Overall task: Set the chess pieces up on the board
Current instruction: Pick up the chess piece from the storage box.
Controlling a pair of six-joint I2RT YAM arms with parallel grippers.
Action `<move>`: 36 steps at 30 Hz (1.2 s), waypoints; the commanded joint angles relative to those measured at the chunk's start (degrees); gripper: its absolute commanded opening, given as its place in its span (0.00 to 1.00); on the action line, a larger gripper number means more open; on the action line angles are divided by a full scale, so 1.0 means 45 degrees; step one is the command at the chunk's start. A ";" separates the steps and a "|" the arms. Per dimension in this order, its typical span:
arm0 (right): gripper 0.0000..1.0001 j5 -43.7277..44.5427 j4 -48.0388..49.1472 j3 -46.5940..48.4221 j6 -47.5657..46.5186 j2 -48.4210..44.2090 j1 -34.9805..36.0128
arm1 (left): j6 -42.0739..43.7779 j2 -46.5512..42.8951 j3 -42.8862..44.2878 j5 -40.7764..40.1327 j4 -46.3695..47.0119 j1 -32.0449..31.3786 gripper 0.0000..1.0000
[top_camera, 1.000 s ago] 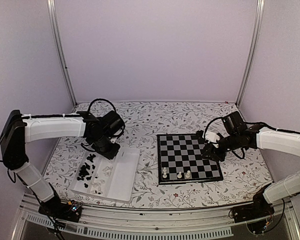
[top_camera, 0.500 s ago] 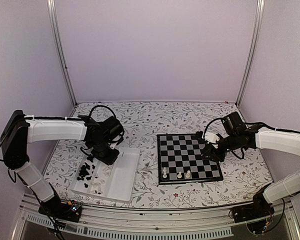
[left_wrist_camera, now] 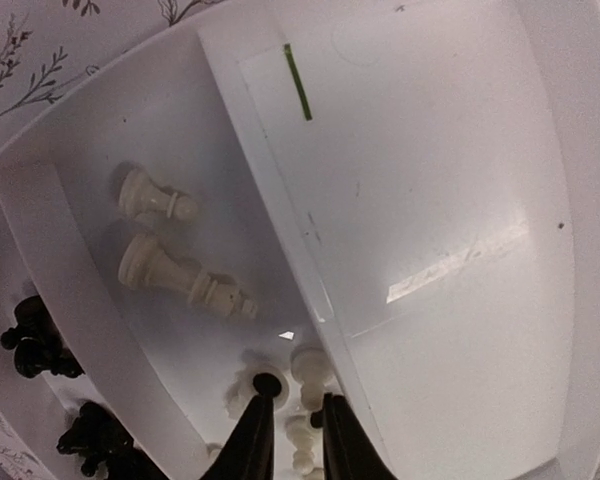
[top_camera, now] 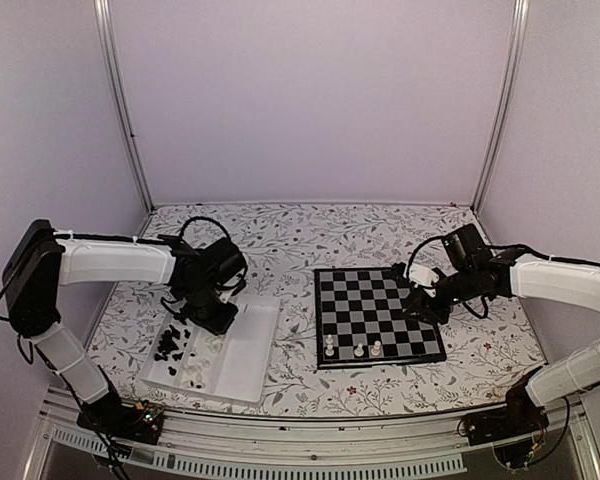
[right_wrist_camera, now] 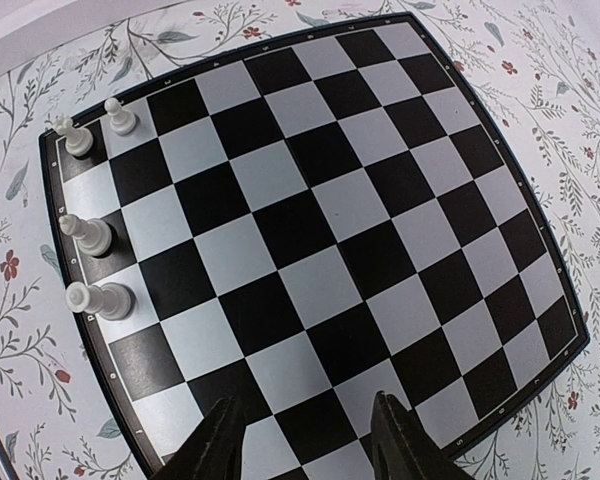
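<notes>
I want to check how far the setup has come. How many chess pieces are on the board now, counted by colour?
White chess pieces: 4
Black chess pieces: 0; those in view lie in the tray
Total on the board: 4

White arms (top_camera: 110, 262), black wrists (top_camera: 215, 272), cables (top_camera: 194, 222)

The tray (top_camera: 248, 345), left of the board (top_camera: 376, 314), holds chess pieces (top_camera: 171, 346).
</notes>
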 commanded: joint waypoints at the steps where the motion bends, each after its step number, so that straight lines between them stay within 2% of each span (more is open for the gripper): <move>1: 0.46 -0.0059 -0.0100 0.0023 -0.0061 0.0206 -0.0083 | 0.0107 -0.0219 -0.0303 0.0512 0.0382 0.0225 0.22; 6: 0.45 -0.0060 -0.0118 0.0024 -0.0061 0.0228 -0.0085 | 0.0241 0.0197 -0.0387 0.0801 0.0701 0.0240 0.25; 19: 0.45 -0.0059 -0.0118 0.0031 -0.0061 0.0299 -0.0081 | 0.0443 0.0553 -0.0290 0.0930 0.0940 0.0273 0.19; 26: 0.46 -0.0043 -0.0136 0.0041 -0.0061 0.0325 -0.0084 | 0.0617 0.0866 -0.0290 0.1137 0.1004 0.0279 0.20; 36: 0.45 -0.0039 -0.0138 0.0043 -0.0061 0.0375 -0.0079 | 0.0474 -0.0021 0.0145 0.0650 0.0272 0.0279 0.11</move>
